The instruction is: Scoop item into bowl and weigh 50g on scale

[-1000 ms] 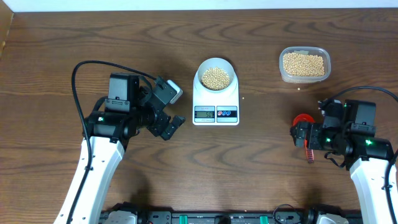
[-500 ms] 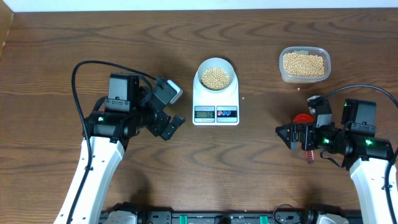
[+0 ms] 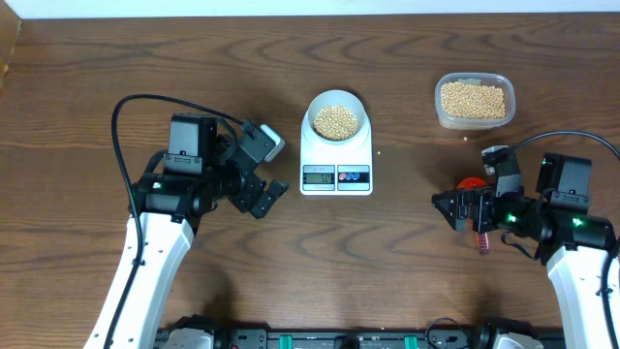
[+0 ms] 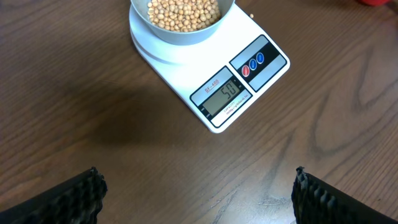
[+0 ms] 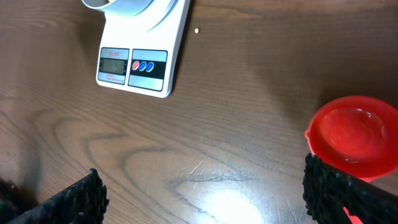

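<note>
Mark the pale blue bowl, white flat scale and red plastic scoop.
pale blue bowl (image 4: 180, 37), left wrist view, front wall
white flat scale (image 4: 225, 94), left wrist view, grey display
red plastic scoop (image 5: 351, 134), right wrist view, cup hollow

The dark wood-grain table (image 3: 407, 68) carries a white scale (image 3: 336, 176) at its middle, a clear plastic tub (image 3: 475, 124) at the back right, and a red scoop (image 5: 353, 135) nearer the front right. A tiny speck (image 5: 197, 30), perhaps a stray bean, lies just right of the scale.
</note>
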You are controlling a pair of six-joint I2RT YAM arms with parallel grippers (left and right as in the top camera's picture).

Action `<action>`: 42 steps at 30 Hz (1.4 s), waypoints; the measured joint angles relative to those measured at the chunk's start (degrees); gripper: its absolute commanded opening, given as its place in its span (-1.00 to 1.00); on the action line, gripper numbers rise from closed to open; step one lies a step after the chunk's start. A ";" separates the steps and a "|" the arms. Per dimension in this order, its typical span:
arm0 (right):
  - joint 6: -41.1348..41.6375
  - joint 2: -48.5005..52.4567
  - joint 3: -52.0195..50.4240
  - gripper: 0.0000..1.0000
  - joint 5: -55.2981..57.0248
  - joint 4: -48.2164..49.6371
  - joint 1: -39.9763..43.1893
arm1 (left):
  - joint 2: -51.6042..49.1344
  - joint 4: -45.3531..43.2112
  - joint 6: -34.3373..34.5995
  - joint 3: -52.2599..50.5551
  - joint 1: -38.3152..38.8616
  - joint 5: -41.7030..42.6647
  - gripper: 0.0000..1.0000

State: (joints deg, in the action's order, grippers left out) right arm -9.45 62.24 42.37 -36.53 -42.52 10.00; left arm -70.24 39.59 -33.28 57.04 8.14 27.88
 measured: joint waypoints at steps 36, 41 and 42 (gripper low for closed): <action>14.47 0.00 0.35 0.99 -5.73 38.27 0.00 | 0.00 0.02 0.00 0.00 0.00 0.00 0.96; 15.39 -0.50 0.35 0.98 -6.49 42.60 0.98 | 0.00 0.00 0.00 0.00 0.00 0.00 0.96; 15.43 -0.94 0.35 0.99 -7.08 43.87 1.49 | 0.00 0.02 0.02 0.00 0.00 0.00 0.96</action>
State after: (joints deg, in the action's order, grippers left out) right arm 5.98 61.30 42.72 -43.62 1.34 11.49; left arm -70.24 39.62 -33.26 57.04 8.14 27.88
